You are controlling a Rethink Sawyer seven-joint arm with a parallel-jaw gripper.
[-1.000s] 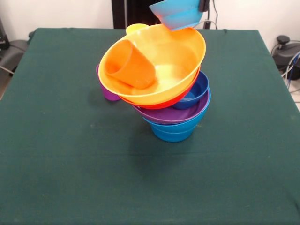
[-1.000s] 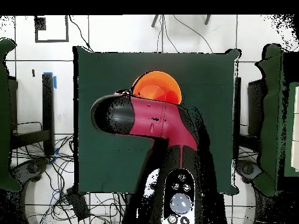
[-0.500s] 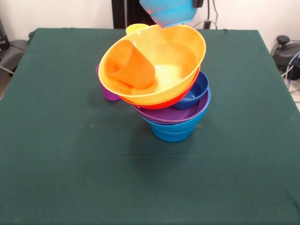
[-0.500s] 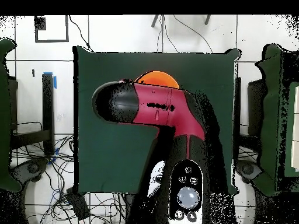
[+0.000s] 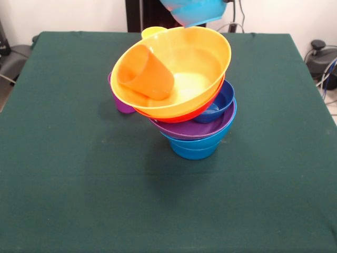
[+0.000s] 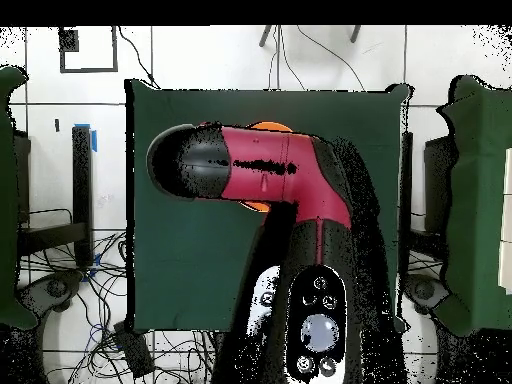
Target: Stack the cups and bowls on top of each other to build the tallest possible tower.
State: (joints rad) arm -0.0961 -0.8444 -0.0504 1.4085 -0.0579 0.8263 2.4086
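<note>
The tower [image 5: 194, 138] leans left in the front view: mid-blue bowls at the base, then a purple bowl [image 5: 184, 129], a dark blue bowl [image 5: 222, 99], an orange bowl [image 5: 176, 116] and the large yellow bowl [image 5: 195, 66] on top. An orange cup [image 5: 145, 73] lies on its side in the yellow bowl. A small cyan bowl [image 5: 192, 11] hangs at the top edge above the tower's far rim, held by my gripper [image 5: 225, 2], which barely shows. A purple cup [image 5: 121, 103] and a yellow cup [image 5: 152, 31] stand behind the tower.
The green-clothed table [image 5: 68, 174] holds only these things. In the overhead view my red and black arm [image 6: 265, 180] covers the tower, with just orange slivers [image 6: 268, 127] showing. Cables and equipment lie beyond the table's edges.
The cyan bowl has shifted a little left and upward at the top edge. In the overhead view the arm has reached farther over the tower, hiding nearly all of it.
</note>
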